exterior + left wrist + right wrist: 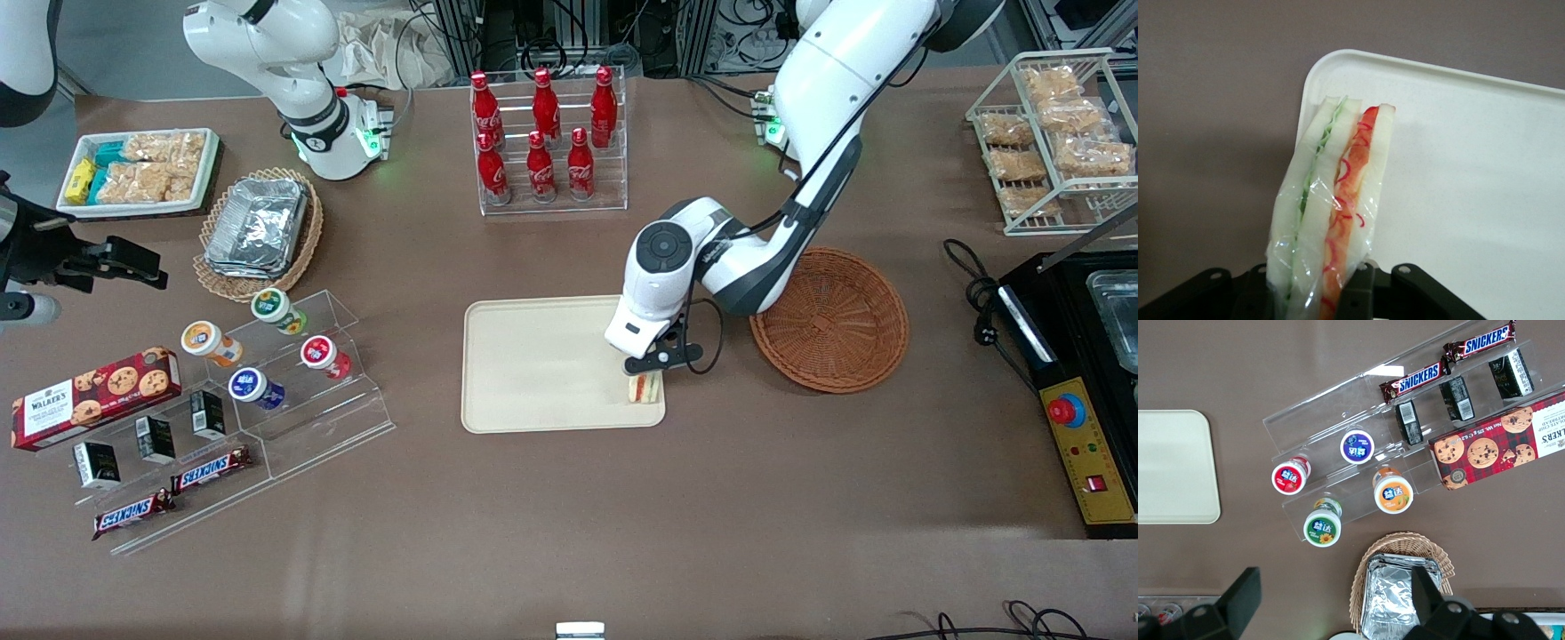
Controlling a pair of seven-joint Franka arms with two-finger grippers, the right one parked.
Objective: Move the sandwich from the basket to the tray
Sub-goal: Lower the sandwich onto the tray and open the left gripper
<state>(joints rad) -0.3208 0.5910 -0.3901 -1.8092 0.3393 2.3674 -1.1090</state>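
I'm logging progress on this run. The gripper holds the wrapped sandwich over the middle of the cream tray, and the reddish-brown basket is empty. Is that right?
Not quite. The gripper holds the sandwich at a corner of the tray, the one nearer the front camera and toward the basket, not over its middle. The front view shows this, and the left wrist view shows the tray's rounded corner beside the sandwich. The rest is right.

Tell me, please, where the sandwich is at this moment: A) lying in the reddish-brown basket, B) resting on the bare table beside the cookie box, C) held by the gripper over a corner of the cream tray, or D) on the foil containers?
C: the gripper is shut on the sandwich at a corner of the tray, while the basket holds nothing.
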